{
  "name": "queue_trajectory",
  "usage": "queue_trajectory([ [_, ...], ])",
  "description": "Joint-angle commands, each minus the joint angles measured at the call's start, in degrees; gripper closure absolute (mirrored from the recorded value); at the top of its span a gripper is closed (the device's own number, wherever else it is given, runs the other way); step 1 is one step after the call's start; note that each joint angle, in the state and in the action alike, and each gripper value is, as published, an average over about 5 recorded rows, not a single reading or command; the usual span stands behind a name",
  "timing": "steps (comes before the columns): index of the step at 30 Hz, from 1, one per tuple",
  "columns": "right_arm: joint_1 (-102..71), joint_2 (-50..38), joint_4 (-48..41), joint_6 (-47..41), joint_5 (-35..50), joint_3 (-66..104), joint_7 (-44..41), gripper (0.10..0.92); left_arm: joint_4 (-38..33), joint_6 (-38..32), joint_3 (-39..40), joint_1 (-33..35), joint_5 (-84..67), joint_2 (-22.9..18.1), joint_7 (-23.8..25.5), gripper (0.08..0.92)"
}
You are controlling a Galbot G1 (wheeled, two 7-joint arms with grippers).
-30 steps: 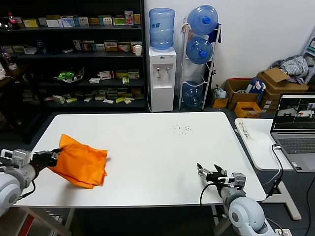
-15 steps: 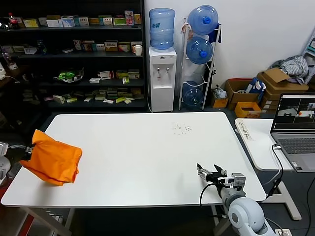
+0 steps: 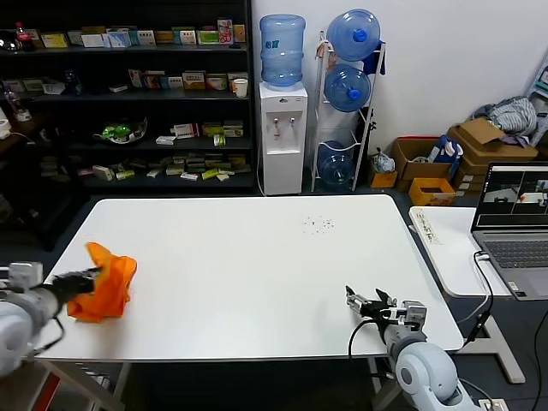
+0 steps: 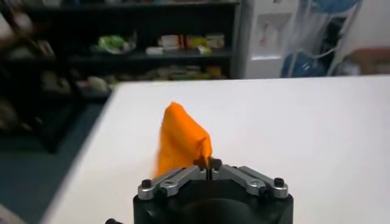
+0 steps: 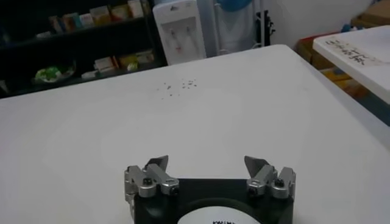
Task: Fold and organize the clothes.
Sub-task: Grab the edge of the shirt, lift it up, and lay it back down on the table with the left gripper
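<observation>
T-shirt (image 3: pixel 104 281), orange and bunched up, sits at the table's (image 3: pixel 257 274) left edge from the head view, pinched by the left gripper (image 3: pixel 92 277), while the right gripper (image 3: pixel 364 301) rests near the front right edge, well apart from it. From the left wrist, the left gripper (image 4: pixel 207 163) has its jaws clamped together on a fold of the T-shirt (image 4: pixel 180 139), which stands in a peak over the tabletop. From the right wrist, the right gripper (image 5: pixel 208 168) holds its fingers spread wide over bare table (image 5: pixel 183 115).

White table (image 3: pixel 257 257), dark shelves (image 3: pixel 128 94), water dispenser (image 3: pixel 282 128) behind.
</observation>
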Motion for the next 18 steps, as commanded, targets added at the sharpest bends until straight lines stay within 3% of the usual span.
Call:
queue_trajectory([
  [1,0.31,2.23,-2.99,-0.85,-3.01,0.45,0.85,0.203,-7.4,-4.23,30.25,-18.62,-16.74,-31.14,-21.47,0.895],
  [4,-0.03,3.41,-2.87,-1.21,-3.85,0.67,1.23,0.203,-3.25,-4.18,33.97,-23.55,-14.2,-37.51,-23.04,0.895],
  [7,-0.33,4.29,-2.29,-1.41,-4.34,0.88,1.43,0.203,0.39,-4.15,36.97,-25.36,-9.02,-40.97,-21.63,0.895],
  [12,-0.72,4.88,-1.87,-1.35,-4.64,0.96,1.39,0.203,5.55,-5.03,37.16,-26.93,-3.1,-44.39,-17.77,0.895],
  [18,-0.34,5.0,-1.94,-1.23,-4.61,0.64,1.25,0.203,7.79,-5.25,37.68,-28.0,-1.8,-46.39,-17.26,0.895],
])
